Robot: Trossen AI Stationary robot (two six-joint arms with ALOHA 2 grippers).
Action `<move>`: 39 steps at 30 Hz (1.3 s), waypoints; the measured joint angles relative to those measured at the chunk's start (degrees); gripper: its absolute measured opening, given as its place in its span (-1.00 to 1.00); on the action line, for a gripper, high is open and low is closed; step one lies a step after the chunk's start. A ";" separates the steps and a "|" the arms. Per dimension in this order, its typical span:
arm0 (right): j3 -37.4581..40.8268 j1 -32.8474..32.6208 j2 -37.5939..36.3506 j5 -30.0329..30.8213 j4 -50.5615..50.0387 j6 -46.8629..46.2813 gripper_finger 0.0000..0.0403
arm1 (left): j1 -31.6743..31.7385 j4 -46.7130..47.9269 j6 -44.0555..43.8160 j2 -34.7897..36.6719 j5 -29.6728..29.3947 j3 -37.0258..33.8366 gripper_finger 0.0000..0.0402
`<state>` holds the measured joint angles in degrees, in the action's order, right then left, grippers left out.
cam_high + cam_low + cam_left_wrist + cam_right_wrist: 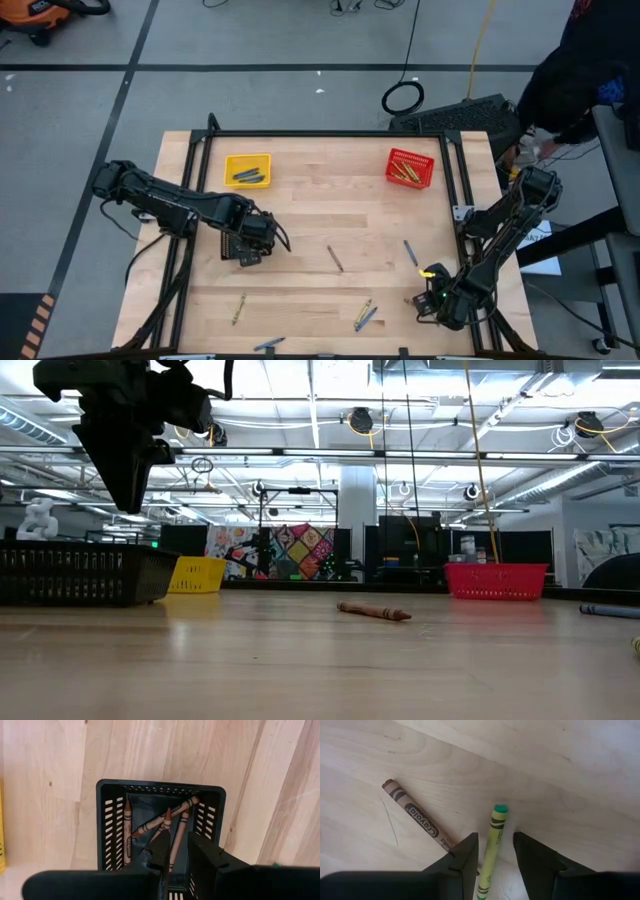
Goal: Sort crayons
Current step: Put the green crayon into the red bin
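Looking down from the high view, the left tool hangs over the black basket at the table's left, the right tool sits low near the right front corner, and loose crayons lie across the front half. Left wrist view: fingers parted with nothing between them, above brown crayons in the black basket. Right wrist view: fingers spread, straddling a yellow-green crayon on the table without visibly clamping it, a brown crayon just beside.
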<state>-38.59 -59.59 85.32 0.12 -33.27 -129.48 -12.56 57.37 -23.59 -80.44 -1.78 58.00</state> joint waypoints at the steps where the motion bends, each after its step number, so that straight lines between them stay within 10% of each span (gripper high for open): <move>1: 0.00 0.00 0.02 0.00 -0.17 0.15 -0.40 | -0.01 0.01 0.00 0.00 0.00 0.00 -0.68; 15: 0.00 0.07 0.02 0.01 -2.63 1.14 -0.96 | 0.00 -0.46 0.00 0.00 -0.02 0.00 -0.68; 39: 0.24 -0.02 -4.51 6.17 -1.24 6.86 -1.00 | 0.00 -0.94 0.04 0.00 -0.02 0.00 -0.68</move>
<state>-38.34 -59.61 80.81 6.29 -34.51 -122.62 -12.56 56.43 -23.55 -80.44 -1.80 58.00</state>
